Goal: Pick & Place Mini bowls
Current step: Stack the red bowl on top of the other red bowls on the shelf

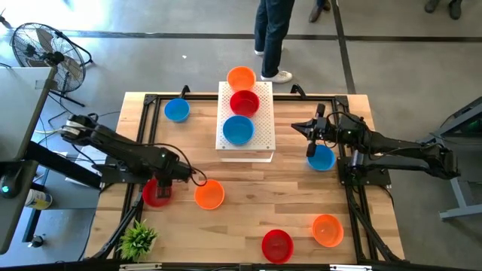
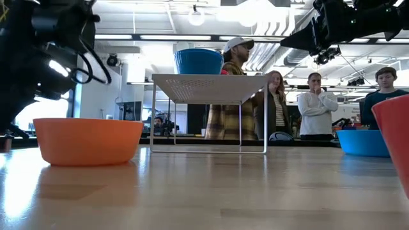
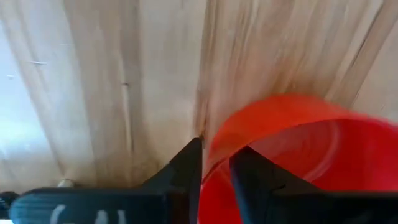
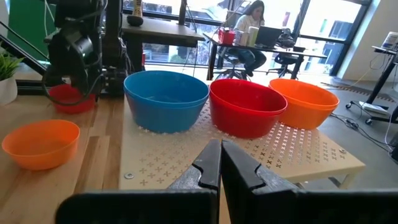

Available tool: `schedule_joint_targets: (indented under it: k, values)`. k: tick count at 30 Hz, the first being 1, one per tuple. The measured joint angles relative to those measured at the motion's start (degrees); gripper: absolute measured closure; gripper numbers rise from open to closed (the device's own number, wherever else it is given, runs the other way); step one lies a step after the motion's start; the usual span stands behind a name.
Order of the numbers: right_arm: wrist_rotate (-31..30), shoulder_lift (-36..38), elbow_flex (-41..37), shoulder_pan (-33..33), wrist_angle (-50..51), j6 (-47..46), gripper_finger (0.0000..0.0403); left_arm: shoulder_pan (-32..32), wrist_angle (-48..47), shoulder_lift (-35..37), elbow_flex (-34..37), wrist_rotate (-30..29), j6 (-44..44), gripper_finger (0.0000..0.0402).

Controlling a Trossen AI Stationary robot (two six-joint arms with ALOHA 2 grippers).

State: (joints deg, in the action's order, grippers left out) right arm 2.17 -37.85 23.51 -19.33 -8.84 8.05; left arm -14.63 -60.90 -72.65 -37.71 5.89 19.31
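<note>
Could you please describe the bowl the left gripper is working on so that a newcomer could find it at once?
Start from the white perforated platform mid-table, then go to the table's near-left corner by the small green plant. The red bowl there, beside an orange bowl, is the only one with the left gripper straddling its rim.

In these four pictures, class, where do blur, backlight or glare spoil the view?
Left wrist view: the red bowl between the left claw fingers is smeared. Low view: bright windows behind leave the left arm in backlight. High view: evenly lit. Right wrist view: glare from the windows beyond the white platform.
</note>
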Motion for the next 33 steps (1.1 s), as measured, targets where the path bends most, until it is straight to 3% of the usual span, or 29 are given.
schedule_joint_targets:
  k: [5, 14, 27, 33]
  values:
    - [0.0, 0.0, 0.0, 0.0, 0.0, 0.4, 0.0403, 0.0, 1.9, -1.0, -0.2, 1.6, 1.1, 0.0391]
    - [0.0, 0.0, 0.0, 0.0, 0.0, 0.6, 0.0402, 6.8, 2.0, 2.6, -3.3, 0.3, 5.7, 0.0398]
    - [-0.1, 0.0, 0.0, 0.0, 1.3, 0.5, 0.0403, 24.6, 0.6, 15.0, -4.8, -0.7, 9.7, 0.04]
    - [-0.4, 0.0, 0.0, 0.0, 1.4, 0.4, 0.0403, 33.6, 0.7, 18.1, -4.8, -2.0, 15.8, 0.0401]
